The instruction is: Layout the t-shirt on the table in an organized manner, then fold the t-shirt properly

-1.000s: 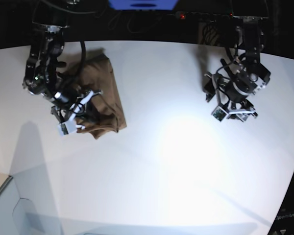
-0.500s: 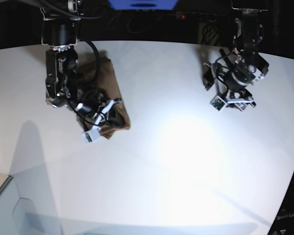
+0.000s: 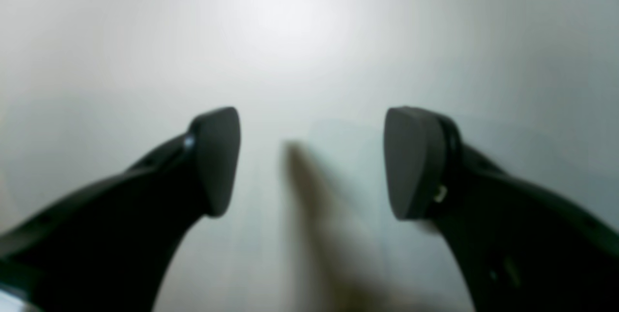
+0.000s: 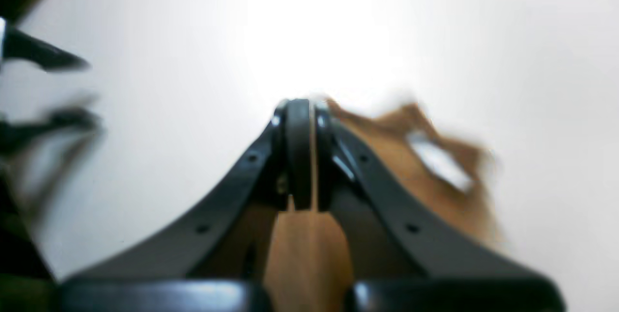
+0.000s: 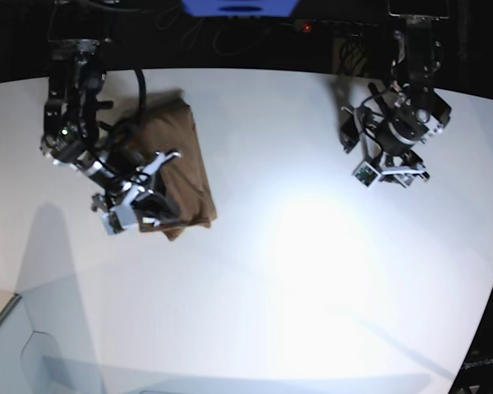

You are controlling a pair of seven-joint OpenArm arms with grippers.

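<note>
Right gripper (image 4: 305, 157): jaws shut on nothing, raised well above the t-shirt (image 5: 177, 156), brown cloth lying below the pads. T-shirt: folded into a fairly flat, long rectangle near the far edge of the table (image 5: 312, 312), on the right arm's side, white tag (image 4: 437, 159) exposed. Left gripper (image 3: 312, 162): jaws spread wide, empty, over bare tabletop well apart from the garment. Risks, as judged: thin pinch slipping off the soft cloth when pulled; one-handed drag rumpling the folded cloth; several layers caught together.
</note>
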